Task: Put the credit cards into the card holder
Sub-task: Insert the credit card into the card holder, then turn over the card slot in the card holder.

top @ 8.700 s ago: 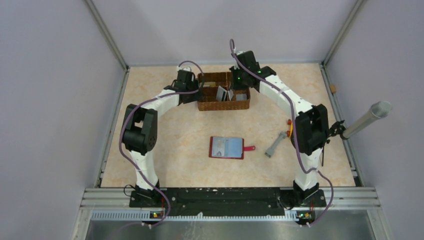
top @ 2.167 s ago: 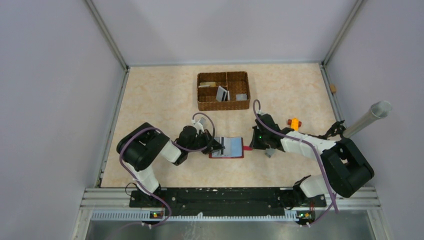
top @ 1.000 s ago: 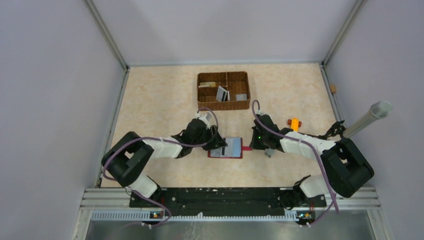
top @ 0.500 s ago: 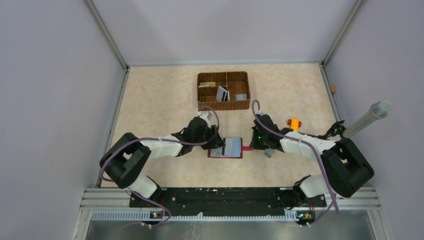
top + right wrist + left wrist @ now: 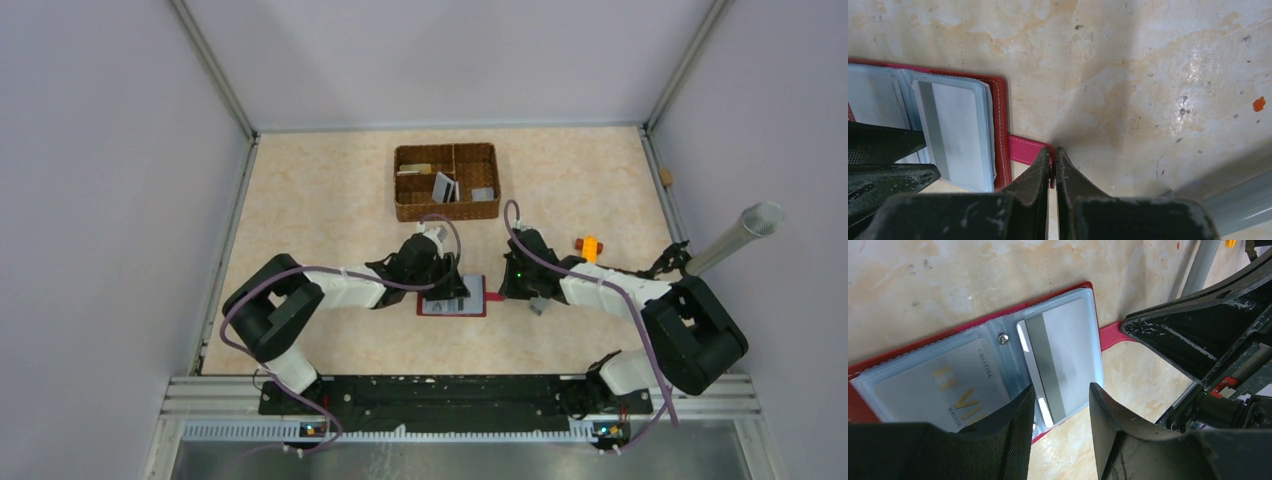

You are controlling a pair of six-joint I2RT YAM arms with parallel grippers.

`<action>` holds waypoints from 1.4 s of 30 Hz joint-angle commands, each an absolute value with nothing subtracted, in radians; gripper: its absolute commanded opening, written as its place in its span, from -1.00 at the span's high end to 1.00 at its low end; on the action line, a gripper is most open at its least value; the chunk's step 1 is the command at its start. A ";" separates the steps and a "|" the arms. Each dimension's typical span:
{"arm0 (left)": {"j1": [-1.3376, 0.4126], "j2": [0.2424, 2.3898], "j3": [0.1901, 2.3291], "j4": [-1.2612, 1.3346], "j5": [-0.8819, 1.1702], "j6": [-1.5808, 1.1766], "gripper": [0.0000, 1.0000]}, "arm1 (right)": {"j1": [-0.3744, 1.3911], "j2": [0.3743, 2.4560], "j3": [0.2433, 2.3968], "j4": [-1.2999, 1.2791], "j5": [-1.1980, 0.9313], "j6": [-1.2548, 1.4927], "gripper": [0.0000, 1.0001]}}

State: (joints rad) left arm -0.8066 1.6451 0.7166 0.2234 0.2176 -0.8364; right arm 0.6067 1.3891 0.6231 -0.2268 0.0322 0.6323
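Card holder: open flat on the surface, between both arms.
Striped card: in its right clear pocket.
Left gripper: jaws apart, straddling that card's near end.
Right gripper: jaws together, tips at the snap tab.
Other cards: in the wicker basket.

On table, card holder before basket

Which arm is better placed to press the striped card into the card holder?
Left, probably: the left gripper, open, straddles the striped card in the card holder; the right gripper is shut on the tab.
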 commanded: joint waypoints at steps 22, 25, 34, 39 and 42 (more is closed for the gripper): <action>-0.819 1.406 0.782 -0.010 0.074 -0.742 -0.58 | 0.618 1.333 0.787 -0.438 0.200 0.533 0.06; -0.796 1.378 0.766 -0.085 0.031 -0.716 -0.64 | 0.624 1.250 0.784 -0.436 0.161 0.536 -0.06; -0.695 1.371 0.652 -0.061 0.046 -0.744 -0.53 | 0.643 1.181 0.693 -0.292 -0.113 0.614 0.27; -0.685 1.404 0.636 -0.020 0.081 -0.752 -0.36 | 0.655 1.279 0.665 -0.233 -0.143 0.640 0.39; -0.685 1.416 0.628 -0.008 0.092 -0.759 -0.26 | 0.659 1.324 0.657 -0.212 -0.154 0.651 0.45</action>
State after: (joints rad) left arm -0.6891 1.4033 0.6422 -0.0601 0.0715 -0.7563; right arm 0.6411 1.2694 0.6670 -0.2825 -0.1097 0.6193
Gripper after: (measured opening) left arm 0.656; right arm 0.294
